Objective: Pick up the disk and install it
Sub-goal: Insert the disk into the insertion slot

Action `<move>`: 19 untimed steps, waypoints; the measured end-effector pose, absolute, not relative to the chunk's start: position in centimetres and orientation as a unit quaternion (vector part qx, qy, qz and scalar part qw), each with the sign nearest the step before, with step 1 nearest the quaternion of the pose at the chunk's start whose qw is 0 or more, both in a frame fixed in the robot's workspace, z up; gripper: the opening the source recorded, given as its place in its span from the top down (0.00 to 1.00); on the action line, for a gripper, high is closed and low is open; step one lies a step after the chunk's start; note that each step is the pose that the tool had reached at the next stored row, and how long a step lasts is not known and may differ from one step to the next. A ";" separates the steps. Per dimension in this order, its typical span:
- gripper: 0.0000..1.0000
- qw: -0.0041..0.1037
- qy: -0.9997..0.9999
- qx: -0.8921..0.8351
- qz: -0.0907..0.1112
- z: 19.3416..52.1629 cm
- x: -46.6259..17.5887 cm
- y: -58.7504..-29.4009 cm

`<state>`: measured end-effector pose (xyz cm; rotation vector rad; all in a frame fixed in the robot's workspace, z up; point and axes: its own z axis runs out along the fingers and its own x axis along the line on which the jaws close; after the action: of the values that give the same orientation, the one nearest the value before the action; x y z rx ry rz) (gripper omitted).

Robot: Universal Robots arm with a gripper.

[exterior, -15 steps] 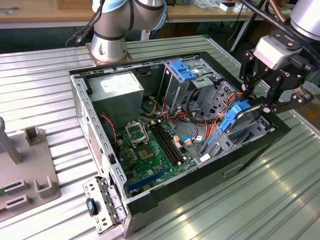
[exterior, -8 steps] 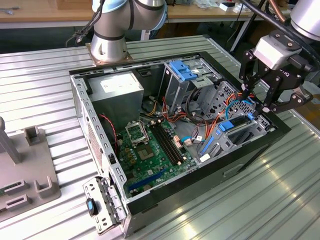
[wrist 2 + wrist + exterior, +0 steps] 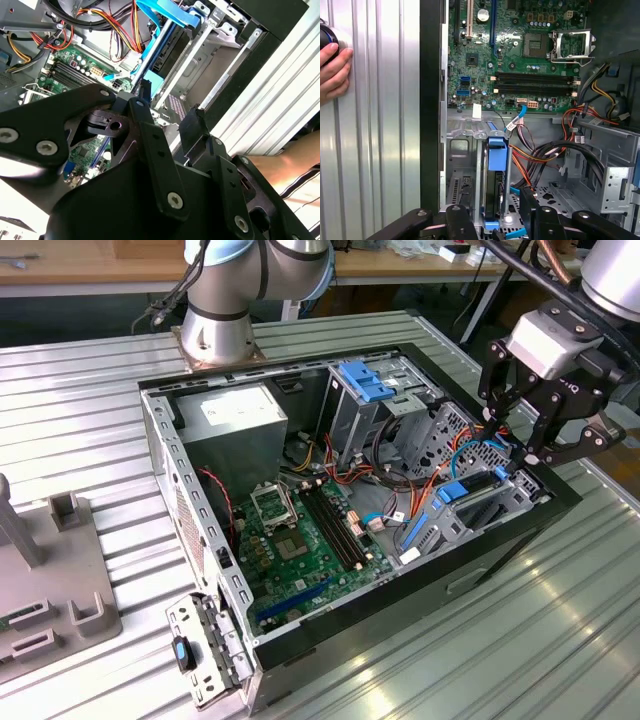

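Disk (image 3: 495,192) in metal bay (image 3: 465,150), tool (image 3: 493,210) spread above, cables (image 3: 550,148) beside

the arm (image 3: 222,310) stood on its base at the exterior view's upper left. its wrist (image 3: 548,340) hung tilted at that view's upper right, the gripper (image 3: 520,438) pointing downward, black fingers (image 3: 145,116) spread apart, clasping nothing.
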<state>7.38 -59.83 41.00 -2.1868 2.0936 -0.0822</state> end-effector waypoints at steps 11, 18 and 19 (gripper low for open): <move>0.50 0.056 0.690 -0.721 -0.027 41.0 7.4 -58.8; 0.50 0.041 0.692 -0.720 -0.014 39.4 9.8 -58.7; 0.50 0.041 0.693 -0.720 -0.013 39.0 9.8 -58.7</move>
<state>9.85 -58.67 39.04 -2.2053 2.1213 -0.0405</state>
